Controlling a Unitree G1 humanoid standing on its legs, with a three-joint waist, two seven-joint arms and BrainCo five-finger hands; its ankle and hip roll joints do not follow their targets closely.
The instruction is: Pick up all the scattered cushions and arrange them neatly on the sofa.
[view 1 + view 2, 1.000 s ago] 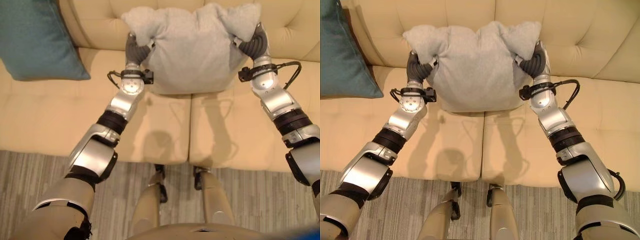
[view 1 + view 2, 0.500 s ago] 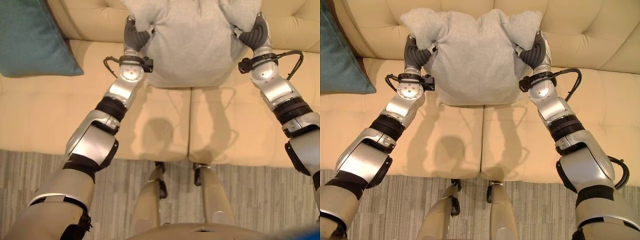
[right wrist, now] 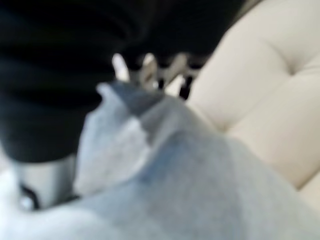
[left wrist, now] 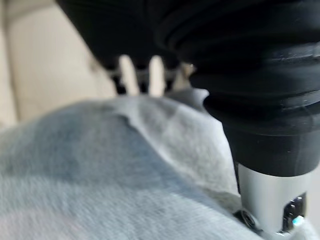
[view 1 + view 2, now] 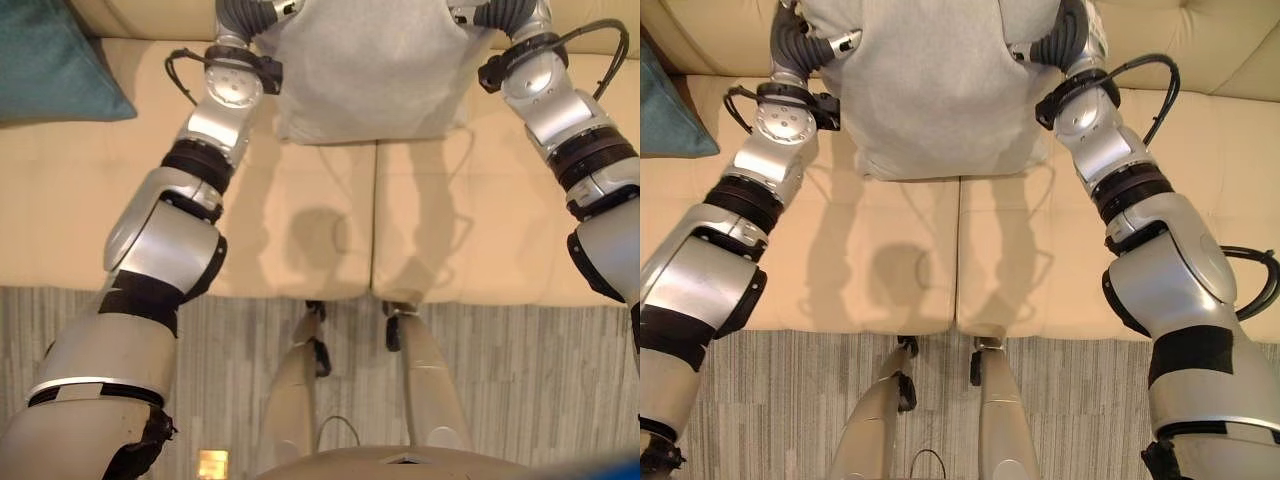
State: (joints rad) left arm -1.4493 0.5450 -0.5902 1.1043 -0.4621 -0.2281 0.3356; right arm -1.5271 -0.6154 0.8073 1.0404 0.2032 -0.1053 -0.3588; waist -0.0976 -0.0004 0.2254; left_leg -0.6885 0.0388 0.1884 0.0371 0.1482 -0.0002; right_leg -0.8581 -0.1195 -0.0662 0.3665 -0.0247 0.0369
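A grey cushion (image 5: 370,70) stands upright on the middle of the cream sofa (image 5: 300,230), close to the backrest. My left hand (image 5: 240,15) is open at its left upper corner and my right hand (image 5: 505,12) at its right upper corner. In the left wrist view the fingers (image 4: 156,75) stand open behind a bunched grey corner (image 4: 190,105). The right wrist view has the fingers (image 3: 145,67) open behind the other corner (image 3: 125,110). The cushion's lower edge (image 5: 940,165) rests on the seat. A teal cushion (image 5: 50,60) leans on the sofa at the far left.
The tufted backrest (image 5: 1200,40) runs behind the grey cushion. Bare seat (image 5: 840,250) lies in front of it, with a seam down the middle. A grey striped carpet (image 5: 500,380) starts at the sofa's front edge.
The camera has moved forward and down over the sofa, so the whole picture has shifted. Both hands have opened at the grey cushion, with the arms stretched further towards the backrest.
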